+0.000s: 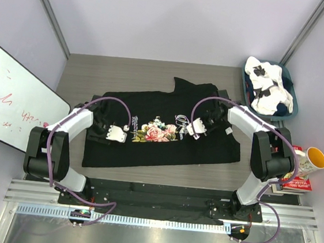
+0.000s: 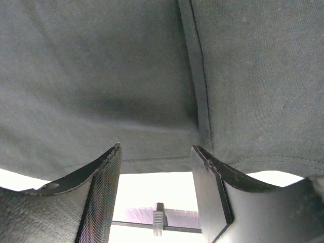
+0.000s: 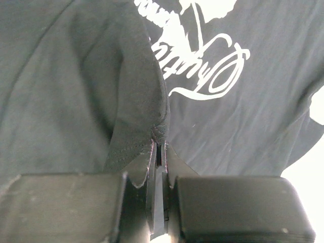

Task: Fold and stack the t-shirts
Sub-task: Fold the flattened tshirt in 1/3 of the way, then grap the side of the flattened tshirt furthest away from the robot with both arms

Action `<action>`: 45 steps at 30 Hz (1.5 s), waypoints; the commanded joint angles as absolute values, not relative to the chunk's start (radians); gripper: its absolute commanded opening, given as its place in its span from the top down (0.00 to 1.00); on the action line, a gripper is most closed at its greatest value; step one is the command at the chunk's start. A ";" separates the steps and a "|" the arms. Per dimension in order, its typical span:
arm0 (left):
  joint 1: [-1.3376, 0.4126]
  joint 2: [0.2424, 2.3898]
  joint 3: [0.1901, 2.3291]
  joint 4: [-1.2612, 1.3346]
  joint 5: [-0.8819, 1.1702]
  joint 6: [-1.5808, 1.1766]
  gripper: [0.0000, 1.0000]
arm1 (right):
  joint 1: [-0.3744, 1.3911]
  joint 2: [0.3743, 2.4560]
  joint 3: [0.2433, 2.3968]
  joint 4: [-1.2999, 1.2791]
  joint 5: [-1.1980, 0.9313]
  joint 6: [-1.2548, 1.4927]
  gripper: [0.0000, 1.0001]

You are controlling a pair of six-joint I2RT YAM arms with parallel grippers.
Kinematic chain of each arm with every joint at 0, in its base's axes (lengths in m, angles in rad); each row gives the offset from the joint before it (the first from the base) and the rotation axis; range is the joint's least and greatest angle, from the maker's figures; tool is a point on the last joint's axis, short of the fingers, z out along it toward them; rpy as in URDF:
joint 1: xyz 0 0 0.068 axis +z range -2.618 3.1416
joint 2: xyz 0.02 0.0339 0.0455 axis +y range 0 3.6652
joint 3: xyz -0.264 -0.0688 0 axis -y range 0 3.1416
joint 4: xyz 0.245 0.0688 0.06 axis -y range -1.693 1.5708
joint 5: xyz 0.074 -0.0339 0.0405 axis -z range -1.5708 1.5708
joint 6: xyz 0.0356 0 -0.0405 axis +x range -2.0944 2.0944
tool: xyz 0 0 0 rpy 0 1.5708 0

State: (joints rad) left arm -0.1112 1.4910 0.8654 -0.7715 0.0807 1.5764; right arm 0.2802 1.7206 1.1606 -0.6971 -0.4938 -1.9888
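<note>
Right gripper is pinched tight on a raised ridge of the black cotton t-shirt, just beside its white script. Left gripper hangs spread at the hem, holding nothing. The shirt lies spread mid-table; the white, black-patched t-shirt sits bunched in a teal plastic tub. The danger is that a one-sided pull skews the fold, or that thin pinch slips.
</note>
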 commanded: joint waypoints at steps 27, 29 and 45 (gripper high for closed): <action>-0.130 1.509 0.874 -0.755 0.103 1.555 0.42 | 0.359 1.760 0.892 0.516 -0.324 -1.617 0.31; -0.132 1.512 0.879 -0.753 0.106 1.548 0.42 | 0.359 1.761 0.928 0.462 -0.244 -1.502 0.31; -0.094 1.695 1.334 -0.561 0.146 0.864 0.26 | 0.175 2.195 1.817 -0.261 -0.132 -0.665 0.30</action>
